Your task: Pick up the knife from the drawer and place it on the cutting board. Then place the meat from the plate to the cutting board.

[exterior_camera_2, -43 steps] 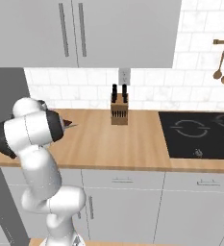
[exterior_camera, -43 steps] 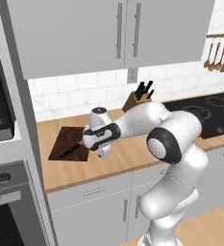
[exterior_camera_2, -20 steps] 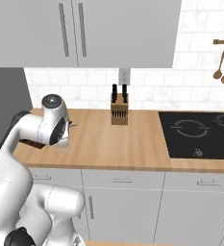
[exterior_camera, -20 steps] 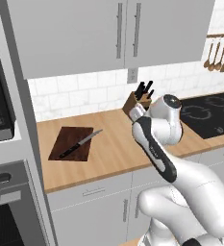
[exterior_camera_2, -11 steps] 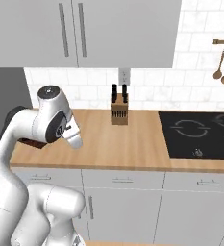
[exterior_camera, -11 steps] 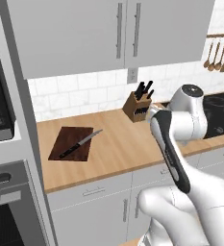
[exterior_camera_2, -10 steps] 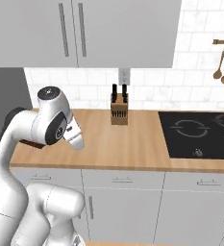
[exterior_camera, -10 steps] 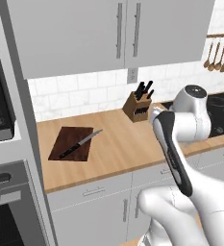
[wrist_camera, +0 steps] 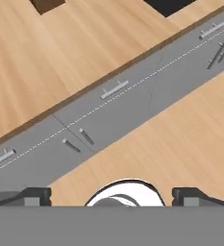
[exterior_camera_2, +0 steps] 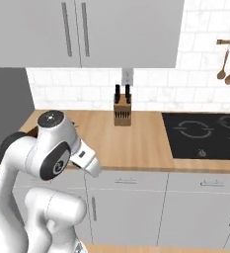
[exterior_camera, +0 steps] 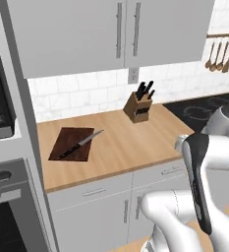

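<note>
Presently the knife [exterior_camera: 80, 144] lies diagonally on the cutting board [exterior_camera: 71, 144], on the counter [exterior_camera: 130, 142] left of the knife block [exterior_camera: 138, 106]; I judge that stage complete. My fingers [wrist_camera: 36, 195] stand wide apart, holding nothing, looking down past the cabinet fronts [wrist_camera: 132, 103]. Moving the meat remains outstanding.

The tool [wrist_camera: 111, 194] points steeply downward, fingertips [wrist_camera: 36, 194] spread wide apart (nothing between them), arm folded low.
</note>
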